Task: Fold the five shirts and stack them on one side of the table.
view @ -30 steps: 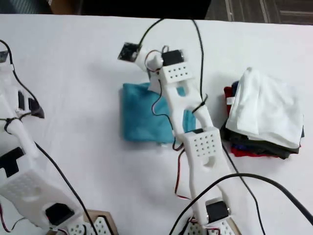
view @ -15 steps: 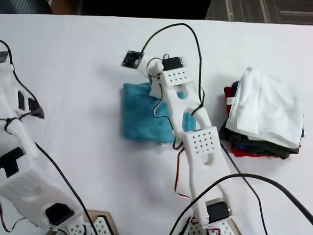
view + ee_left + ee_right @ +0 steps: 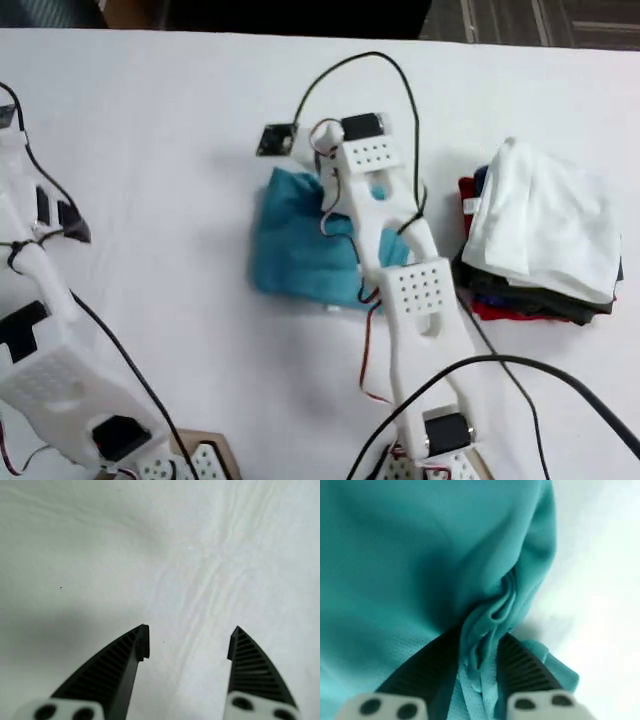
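A folded teal shirt [image 3: 300, 245] lies mid-table, its far edge bunched up under the right arm. My right gripper [image 3: 481, 652] is shut on a pinched fold of that teal shirt [image 3: 420, 555]; in the high view the gripper [image 3: 325, 180] sits at the middle of the shirt's far edge. A stack of folded shirts [image 3: 540, 235], white on top over dark and red ones, rests at the right side of the table. My left gripper [image 3: 187, 642] is open over bare white tablecloth, and its arm [image 3: 40, 250] stands at the left edge.
The white tablecloth [image 3: 150, 130] covers the whole table. Black cables [image 3: 405, 100] loop over the right arm and trail across the front right. A dark floor lies beyond the table's far edge.
The right gripper has pulled the teal shirt's far edge toward the right, and the shirt has bunched and skewed from its flat rectangle. The left arm has not moved.
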